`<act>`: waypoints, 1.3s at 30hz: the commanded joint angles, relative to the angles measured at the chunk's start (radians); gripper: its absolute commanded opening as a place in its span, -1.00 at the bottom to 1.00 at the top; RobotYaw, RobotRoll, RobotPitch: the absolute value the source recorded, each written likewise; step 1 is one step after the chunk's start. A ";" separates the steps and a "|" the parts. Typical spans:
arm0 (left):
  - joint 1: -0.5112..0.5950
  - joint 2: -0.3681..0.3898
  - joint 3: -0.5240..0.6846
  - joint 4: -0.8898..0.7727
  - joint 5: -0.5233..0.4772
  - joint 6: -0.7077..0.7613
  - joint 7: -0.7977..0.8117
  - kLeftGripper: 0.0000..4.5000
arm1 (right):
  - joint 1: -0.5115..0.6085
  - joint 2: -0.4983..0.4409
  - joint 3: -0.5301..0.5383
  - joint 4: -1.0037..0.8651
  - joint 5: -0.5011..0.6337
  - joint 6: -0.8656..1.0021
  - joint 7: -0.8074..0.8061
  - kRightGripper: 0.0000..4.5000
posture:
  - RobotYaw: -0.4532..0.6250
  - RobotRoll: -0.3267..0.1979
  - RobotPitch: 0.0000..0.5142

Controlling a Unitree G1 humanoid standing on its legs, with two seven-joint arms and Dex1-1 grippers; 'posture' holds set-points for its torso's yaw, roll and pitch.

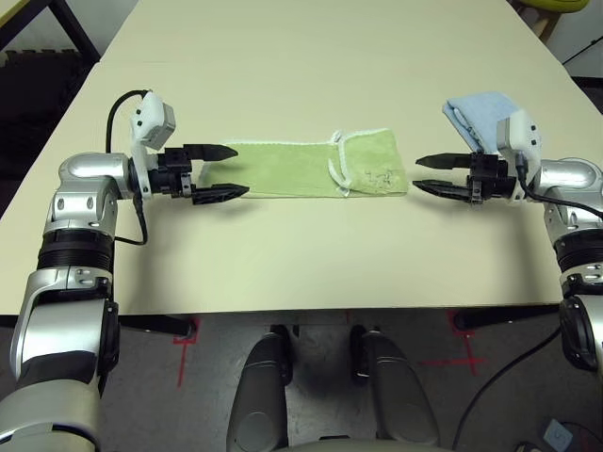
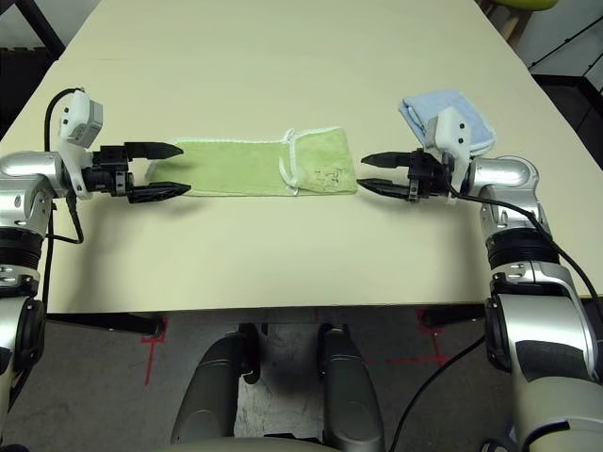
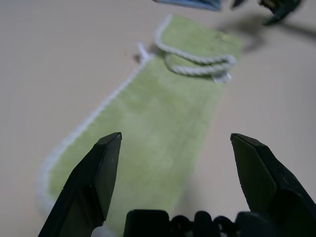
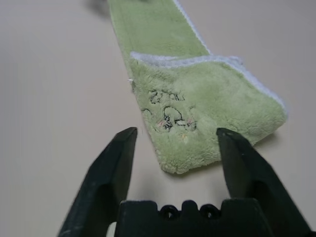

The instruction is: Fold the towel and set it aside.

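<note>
The left gripper [image 1: 219, 172] has its fingers spread apart around the left end of the green towel [image 1: 283, 169], while the right gripper [image 1: 429, 175] waits with fingers apart just beside the towel's folded-over right end, on the cream table [image 1: 311, 75], near a folded light blue cloth [image 1: 476, 113]. The terry looks light, soft and floppy, so it probably sags unless pinched at an end edge or corners. The small dark embroidery [image 4: 170, 116] is too blurred to read.
</note>
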 commanded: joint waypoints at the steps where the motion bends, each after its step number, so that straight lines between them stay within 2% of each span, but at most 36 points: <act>1: -0.020 0.051 0.048 -0.068 -0.040 0.144 0.051 1.00 | 0.023 -0.018 0.001 -0.012 0.004 -0.002 0.005 0.98 | -0.15 0.25 -0.17; 7: 0.028 0.104 0.123 -0.240 -0.190 0.740 0.194 1.00 | 0.032 -0.009 0.008 -0.022 0.006 -0.005 0.001 0.98 | -0.12 0.25 -0.16; 10: 0.061 0.102 0.153 -0.269 -0.235 0.910 0.258 1.00 | 0.033 -0.003 0.012 -0.027 0.006 -0.005 0.000 0.98 | -0.12 0.25 -0.16; 13: 0.076 0.100 0.156 -0.243 -0.241 1.015 0.320 1.00 | 0.030 0.000 0.013 -0.028 0.005 -0.007 -0.001 0.98 | -0.13 0.25 -0.16; 18: 0.072 0.118 0.134 -0.173 -0.227 1.065 0.375 1.00 | 0.028 -0.001 0.014 -0.031 0.003 -0.007 -0.002 0.98 | -0.13 0.25 -0.16; 22: 0.080 0.125 0.129 -0.177 -0.236 1.079 0.396 1.00 | 0.036 -0.002 0.013 -0.043 0.005 -0.004 -0.002 0.98 | -0.14 0.25 -0.16; 29: 0.080 0.060 0.202 -0.200 -0.286 1.206 0.480 1.00 | 0.036 -0.003 0.011 -0.048 0.006 0.001 -0.004 0.98 | -0.13 0.25 -0.16; 39: 0.056 -0.017 0.236 -0.163 -0.290 1.192 0.571 1.00 | 0.030 -0.005 0.010 -0.053 0.006 0.001 -0.006 0.98 | -0.15 0.25 -0.18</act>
